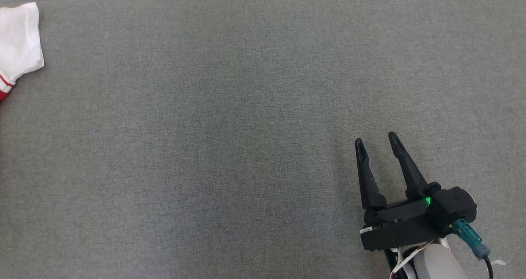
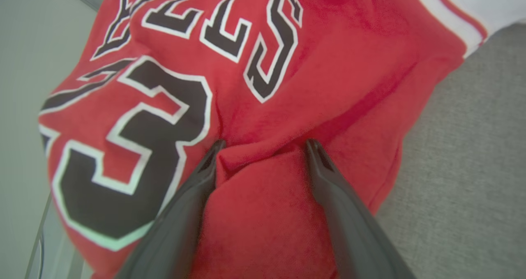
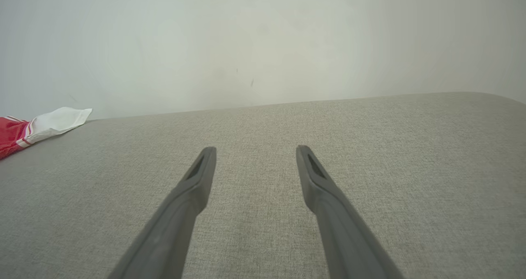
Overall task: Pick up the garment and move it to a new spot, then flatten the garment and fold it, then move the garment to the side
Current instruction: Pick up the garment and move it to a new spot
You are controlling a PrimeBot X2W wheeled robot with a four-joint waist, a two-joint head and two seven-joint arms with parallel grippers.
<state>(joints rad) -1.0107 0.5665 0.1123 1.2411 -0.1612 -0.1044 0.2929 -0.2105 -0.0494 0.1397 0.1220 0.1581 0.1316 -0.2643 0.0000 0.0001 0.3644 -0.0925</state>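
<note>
At the far left, the red basketball jersey (image 2: 337, 65) is seen lying at the left end of the grey worktop (image 1: 246, 127), with its white sleeve (image 1: 20, 36) reaching in from the left edge of the head view. The rest of it is cut off in that view.

Step 1 of the task, the pick-up, is judged to be in hand. The left tool (image 2: 266, 143) is set down on the jersey. Its 2 fingers are spread wide, with a raised ridge of cloth (image 2: 263, 164) between them, and nothing is gripped yet. The next move is judged to call for the fingers to be closed on that ridge. The jersey would then be lifted and carried rightward to the bare middle of the worktop, enough cloth being taken that it does not slip out.

From the left wrist view, the black lettering (image 2: 246, 36) is read above the numeral 3 (image 2: 135, 147). The collar end is therefore taken to point away from the left tool and the hem end towards it. The long axis is judged to run roughly along the fingers, tilted a little. How that axis sits across the worktop cannot be told.

At the lower right of the head view, the right tool (image 1: 375, 138) is held released and empty above bare worktop, well apart from the jersey.
</note>
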